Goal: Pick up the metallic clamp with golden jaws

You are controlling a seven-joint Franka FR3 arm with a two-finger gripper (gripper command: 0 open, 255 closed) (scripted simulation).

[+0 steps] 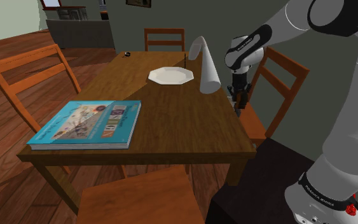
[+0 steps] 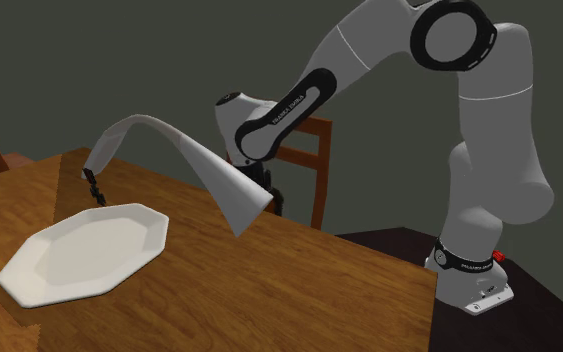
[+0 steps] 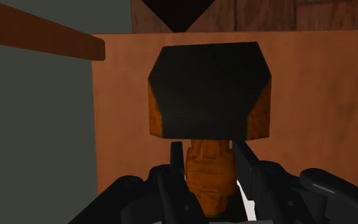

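white arm (image 1: 336, 38) arches down from the shoulder view's upper right, wrist turned straight down right of centre. gripper (image 1: 238, 100) points downward, fingers (image 3: 171, 178) pinched tight on the orange-and-black clamp (image 3: 209, 89).

My arm (image 2: 489, 150): white rounded links, dark ring-shaped joints (image 2: 453, 33). Black band (image 2: 287, 112) with white lettering on forearm, another round my white base (image 2: 474, 290), small red spot (image 2: 498, 256) beside it. End effector (image 2: 275, 206) all black, two fingers (image 3: 176, 165).

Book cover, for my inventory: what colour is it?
The book is turquoise with a printed picture; best in the shoulder view.
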